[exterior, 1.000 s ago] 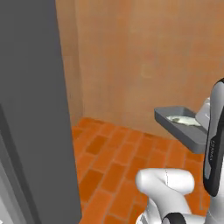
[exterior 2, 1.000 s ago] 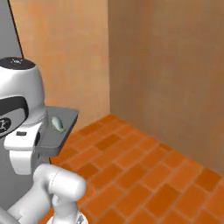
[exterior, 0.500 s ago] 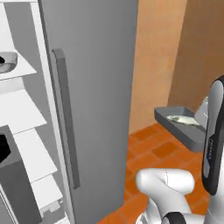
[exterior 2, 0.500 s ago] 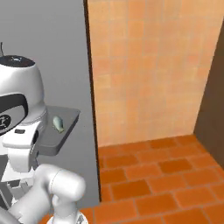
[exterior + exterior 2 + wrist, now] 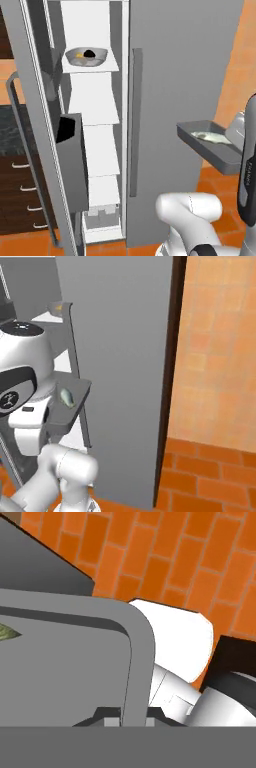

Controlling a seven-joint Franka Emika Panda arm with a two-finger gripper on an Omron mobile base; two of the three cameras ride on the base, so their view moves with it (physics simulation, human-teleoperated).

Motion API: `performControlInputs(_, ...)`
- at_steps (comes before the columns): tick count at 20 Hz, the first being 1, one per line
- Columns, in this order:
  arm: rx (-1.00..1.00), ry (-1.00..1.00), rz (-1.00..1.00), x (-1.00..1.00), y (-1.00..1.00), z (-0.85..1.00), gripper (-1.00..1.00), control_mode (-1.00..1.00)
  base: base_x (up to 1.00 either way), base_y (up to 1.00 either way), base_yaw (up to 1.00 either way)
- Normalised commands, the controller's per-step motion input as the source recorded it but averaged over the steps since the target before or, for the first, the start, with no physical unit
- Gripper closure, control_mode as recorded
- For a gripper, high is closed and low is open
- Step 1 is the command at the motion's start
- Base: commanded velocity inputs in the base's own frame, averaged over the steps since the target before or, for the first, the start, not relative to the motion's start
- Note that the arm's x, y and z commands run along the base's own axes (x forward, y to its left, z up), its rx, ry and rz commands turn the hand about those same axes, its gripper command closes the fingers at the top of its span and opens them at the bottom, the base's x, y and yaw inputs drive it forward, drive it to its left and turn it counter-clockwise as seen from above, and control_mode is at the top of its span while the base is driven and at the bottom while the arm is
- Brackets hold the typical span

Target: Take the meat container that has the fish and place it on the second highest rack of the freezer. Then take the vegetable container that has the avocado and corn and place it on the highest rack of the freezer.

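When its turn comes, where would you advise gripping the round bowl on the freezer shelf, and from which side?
I would take the vegetable container by its wide rim at the edge nearest the open front, coming in level from the front. The rim is thin and flares out, so it suits a narrow pinch, while the shelf above probably leaves little room to come from overhead. The dark avocado sits mid-bowl, away from the rim.

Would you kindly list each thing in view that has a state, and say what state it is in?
freezer: left door open, right door shut.
vegetable container: on an upper freezer shelf, holding dark avocado.
meat container: carried level, outside the freezer.
fish: lying inside the tray.
gripper: shut on the tray's rim.
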Motion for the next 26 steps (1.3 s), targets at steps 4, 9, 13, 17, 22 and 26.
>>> performControlInputs(4,0.00,0.00,0.00,0.00,0.00,0.00,1.00,1.00,1.00,0.51,0.27)
performControlInputs(9,0.00,0.00,0.00,0.00,0.00,0.00,1.00,1.00,0.39,0.99,0.17)
performControlInputs(13,0.00,0.00,0.02,0.29,0.35,0.00,1.00,-1.00,0.00,0.00,0.00)
performControlInputs(17,0.00,0.00,0.00,1.00,0.00,-0.01,1.00,-1.00,0.00,0.00,0.00)
performControlInputs(22,0.00,0.00,0.00,1.00,0.32,-0.30,1.00,-1.00,0.00,0.00,0.00)
performControlInputs(26,0.00,0.00,0.00,1.00,0.36,-0.42,1.00,-1.00,0.00,0.00,0.00)
